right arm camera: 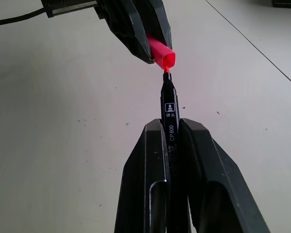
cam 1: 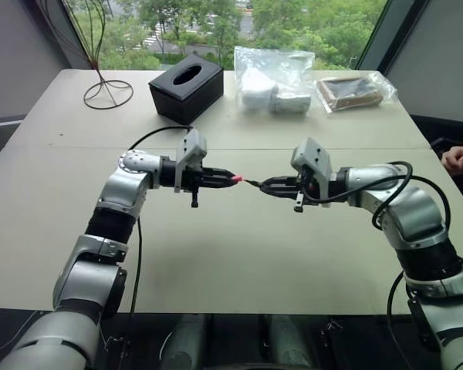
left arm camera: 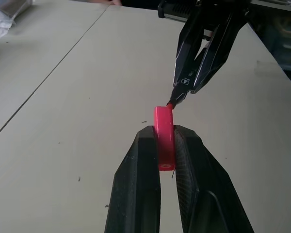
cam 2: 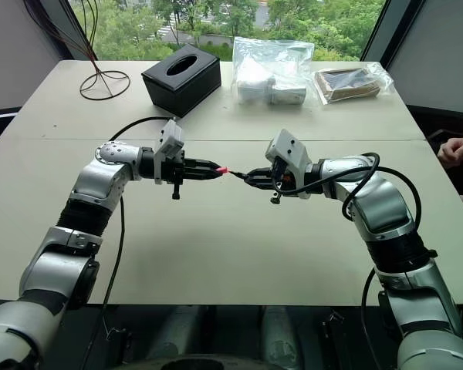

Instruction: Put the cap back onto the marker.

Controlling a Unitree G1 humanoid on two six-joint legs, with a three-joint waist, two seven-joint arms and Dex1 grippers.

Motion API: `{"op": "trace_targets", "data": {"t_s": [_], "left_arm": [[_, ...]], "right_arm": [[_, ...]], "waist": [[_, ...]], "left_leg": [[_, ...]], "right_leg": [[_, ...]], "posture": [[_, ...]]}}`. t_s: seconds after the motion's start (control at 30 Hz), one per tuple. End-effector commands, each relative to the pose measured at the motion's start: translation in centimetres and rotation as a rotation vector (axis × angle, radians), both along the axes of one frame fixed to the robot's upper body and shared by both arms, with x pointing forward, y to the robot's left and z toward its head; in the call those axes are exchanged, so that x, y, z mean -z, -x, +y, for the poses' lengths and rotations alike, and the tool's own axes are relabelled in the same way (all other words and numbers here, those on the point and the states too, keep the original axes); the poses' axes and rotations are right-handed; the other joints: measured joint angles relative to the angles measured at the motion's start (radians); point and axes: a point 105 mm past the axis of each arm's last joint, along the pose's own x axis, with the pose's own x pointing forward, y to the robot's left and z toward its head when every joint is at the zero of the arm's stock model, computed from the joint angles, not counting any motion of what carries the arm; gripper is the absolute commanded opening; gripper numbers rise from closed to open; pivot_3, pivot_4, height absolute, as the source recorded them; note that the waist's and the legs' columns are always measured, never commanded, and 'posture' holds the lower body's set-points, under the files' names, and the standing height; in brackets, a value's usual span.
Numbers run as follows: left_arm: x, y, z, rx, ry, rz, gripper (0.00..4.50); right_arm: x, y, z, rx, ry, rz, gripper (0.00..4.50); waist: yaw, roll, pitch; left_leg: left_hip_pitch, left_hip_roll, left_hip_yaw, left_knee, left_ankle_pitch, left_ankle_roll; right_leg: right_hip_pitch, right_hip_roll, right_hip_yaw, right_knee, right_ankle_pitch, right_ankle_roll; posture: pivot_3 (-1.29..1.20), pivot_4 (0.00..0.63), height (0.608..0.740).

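Left eye view: wide beige table [cam 1: 216, 254], taken as landmark. Near its far edge, clear plastic bags [cam 1: 274, 81] with white items, just beside them a bagged brown item [cam 1: 351, 91]; further left on that edge, black tissue box [cam 1: 187, 86], then wire stand [cam 1: 106, 91]. At the table's right edge, a person's hand [cam 1: 459, 158]. Above the table's middle, raised off the surface, left gripper [cam 1: 230, 178] clenched on the cap [left arm camera: 164, 138], open mouth facing right gripper [cam 1: 264, 185], itself clenched on the marker [right arm camera: 169, 114]. Marker's red tip right at the cap's rim, whether touching cannot be told, not pushed in; cap not yet seated.
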Motion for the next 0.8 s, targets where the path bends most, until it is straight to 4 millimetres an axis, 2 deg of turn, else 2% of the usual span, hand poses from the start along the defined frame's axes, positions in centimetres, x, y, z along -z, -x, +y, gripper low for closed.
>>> {"op": "trace_targets", "data": {"t_s": [0.03,0.5,0.67,0.8], "left_arm": [[-0.5,0.4,-0.5,0.023,0.01,-0.029,0.04],[-0.2,0.2,-1.5,0.074,-0.035,-0.059,0.04],[-0.4,0.3,-1.3,0.151,-0.106,-0.094,0.04],[-0.8,0.3,-1.0,0.21,-0.175,-0.143,0.04]], "right_arm": [[-1.1,0.2,0.5,-0.025,-0.015,-0.046,0.0],[-1.2,1.1,1.4,-0.078,-0.004,-0.049,0.0],[-0.5,1.7,1.1,-0.144,0.1,-0.08,0.0],[-0.6,1.3,0.7,-0.158,0.142,-0.108,0.0]], "waist": [[0.0,0.0,0.0],[0.0,0.0,0.0],[0.0,0.0,0.0],[0.0,0.0,0.0]], "left_leg": [[0.0,0.0,0.0,0.0,0.0,0.0],[0.0,0.0,0.0,0.0,0.0,0.0],[0.0,0.0,0.0,0.0,0.0,0.0],[0.0,0.0,0.001,0.0,0.0,0.0]], "right_leg": [[0.0,0.0,0.0,0.0,0.0,0.0],[0.0,0.0,0.0,0.0,0.0,0.0],[0.0,0.0,0.0,0.0,0.0,0.0],[0.0,0.0,0.0,0.0,0.0,0.0]], "posture": [[0.0,0.15,0.74],[0.0,0.15,0.74],[0.0,0.15,0.74],[0.0,0.15,0.74]]}}
